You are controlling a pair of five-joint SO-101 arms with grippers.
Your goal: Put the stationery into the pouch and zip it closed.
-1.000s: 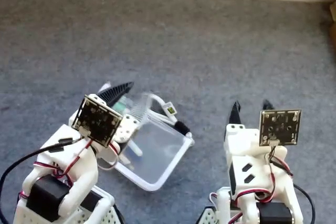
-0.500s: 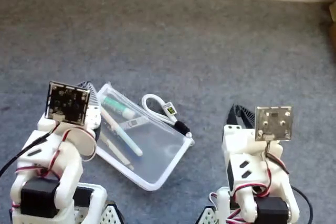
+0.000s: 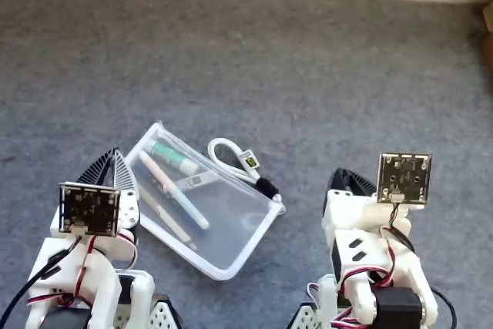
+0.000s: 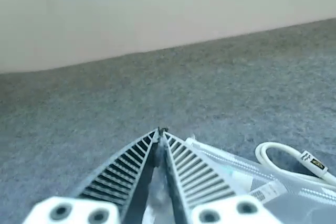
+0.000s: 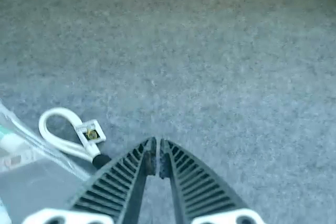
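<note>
**Pouch** [image 3: 231,229]: clear, laid flat on the grey surface [image 3: 308,67], between the two arms and nearer the left one. A white strap [image 3: 211,149] is looped off its far right corner.

**Stationery** [image 3: 176,190]: pens and a green-capped tube are seen through the clear wall, lying inside the pouch. No loose piece is seen on the surface.

**Zip pull** [image 3: 266,187]: dark, found at the far right corner, just beside the strap.

**Progress:** the filling is judged done. The zip is judged drawn to its end, though a fully sealed seam cannot be confirmed. At most a check of the closure is thought to be left.

**Left pincer** [image 3: 114,167]: closed tip to tip, with nothing gripped. It is held just left of the pouch's far left corner. Contact with the pouch cannot be told.

**Right pincer** [image 3: 350,181]: closed down to a hairline gap, with nothing held. It is in motion to the right of the pouch, well apart from it, and is pointed at bare surface.
</note>
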